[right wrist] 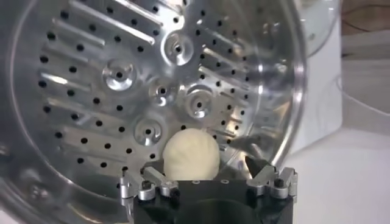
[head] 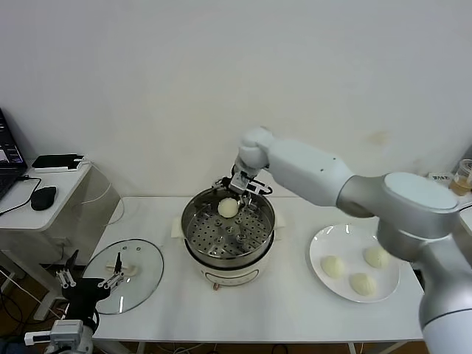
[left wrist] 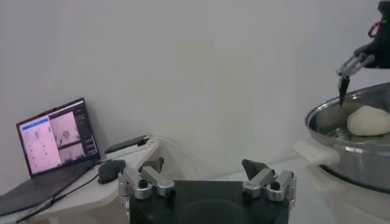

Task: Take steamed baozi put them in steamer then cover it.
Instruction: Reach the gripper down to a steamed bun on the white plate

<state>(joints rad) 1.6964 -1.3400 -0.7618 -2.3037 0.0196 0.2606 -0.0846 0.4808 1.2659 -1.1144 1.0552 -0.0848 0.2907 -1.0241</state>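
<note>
The steamer (head: 193, 247) stands mid-table, its perforated tray (right wrist: 109, 91) bare except for one steamed baozi (head: 228, 208) at the far side. My right gripper (head: 240, 189) hovers just above that baozi (right wrist: 191, 155), open, with the bun lying free on the tray near one finger (right wrist: 152, 176). Three more baozi (head: 332, 266) lie on a white plate (head: 346, 237) to the right. The glass cover (head: 144, 258) lies flat on the table at the left. My left gripper (head: 88, 280) waits open at the near left, beside the cover.
A side table at the far left carries a laptop (left wrist: 55, 137), a mouse (head: 43, 197) and a black device (head: 57, 161). From the left wrist, the steamer (left wrist: 353, 152) and the baozi (left wrist: 368, 120) show, with the right gripper's fingers (left wrist: 350, 70) above.
</note>
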